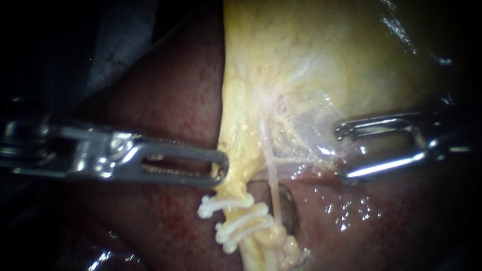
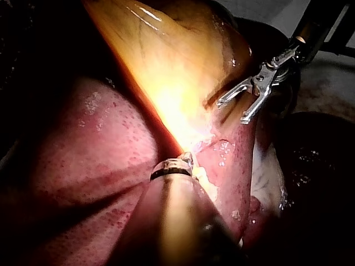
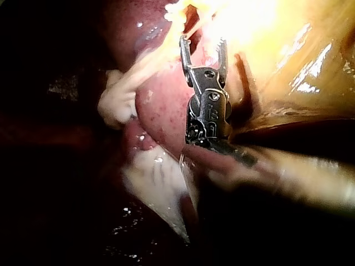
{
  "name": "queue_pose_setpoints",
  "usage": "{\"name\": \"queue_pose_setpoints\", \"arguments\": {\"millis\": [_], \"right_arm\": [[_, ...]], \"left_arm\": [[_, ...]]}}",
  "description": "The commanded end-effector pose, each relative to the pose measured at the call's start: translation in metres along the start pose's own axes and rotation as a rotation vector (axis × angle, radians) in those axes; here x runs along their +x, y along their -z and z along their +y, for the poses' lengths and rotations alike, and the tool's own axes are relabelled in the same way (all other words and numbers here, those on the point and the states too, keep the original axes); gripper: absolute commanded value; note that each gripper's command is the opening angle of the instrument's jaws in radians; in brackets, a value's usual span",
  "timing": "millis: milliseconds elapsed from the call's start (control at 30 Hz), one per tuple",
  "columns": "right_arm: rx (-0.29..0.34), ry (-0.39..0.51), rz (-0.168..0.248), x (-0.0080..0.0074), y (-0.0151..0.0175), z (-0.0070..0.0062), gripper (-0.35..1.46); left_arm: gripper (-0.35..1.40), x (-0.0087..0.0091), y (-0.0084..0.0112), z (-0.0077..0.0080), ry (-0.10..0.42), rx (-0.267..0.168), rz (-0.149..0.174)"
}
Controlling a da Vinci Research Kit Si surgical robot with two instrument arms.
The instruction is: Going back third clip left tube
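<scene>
Below the white plastic clips [image 1: 236, 221], the pale tube [image 1: 256, 258] runs on. Left steel instrument [image 1: 221, 168] has its tip at the yellow gallbladder [image 1: 301, 60] edge; right steel instrument [image 1: 343, 154] has jaws wide, over the dark-red liver [image 1: 170, 90].

A grey surface [image 1: 118, 42] flecked with red shows beyond the edge of the liver [image 1: 170, 100]. The dark red liver carries the yellow gallbladder [image 1: 311, 60], which rests directly on it.

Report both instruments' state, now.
Left instrument: closed, at the gallbladder edge; whether it holds it cannot be told.
Right instrument: open, holding nothing.
</scene>
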Motion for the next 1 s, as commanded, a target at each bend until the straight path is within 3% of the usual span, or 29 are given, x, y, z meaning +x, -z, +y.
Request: {"name": "queue_pose_setpoints", "arguments": {"millis": [33, 367, 567, 767, 1000], "right_arm": [[-0.005, 0.004, 0.002, 0.0002, 0.0005, 0.0000, 0.51], [-0.011, 0.002, 0.004, 0.0004, 0.0014, -0.0004, 0.51], [-0.015, 0.003, 0.006, 0.0003, 0.0012, -0.0008, 0.51], [-0.016, 0.002, 0.006, 0.0003, 0.0011, -0.0009, 0.50], [-0.015, 0.002, 0.006, 0.0003, 0.0011, -0.0010, 0.50]], "left_arm": [[-0.35, 0.0000, 0.0000, 0.0000, 0.000, 0.000, 0.000], [-0.35, -0.0002, -0.0010, 0.0007, -0.001, -0.004, -0.003], [-0.35, -0.0004, -0.0036, 0.0017, -0.004, -0.012, -0.010], [-0.35, -0.0003, -0.0071, 0.0012, -0.005, -0.009, -0.006], [-0.35, -0.0002, -0.0081, 0.0007, -0.004, -0.007, -0.003]]}}
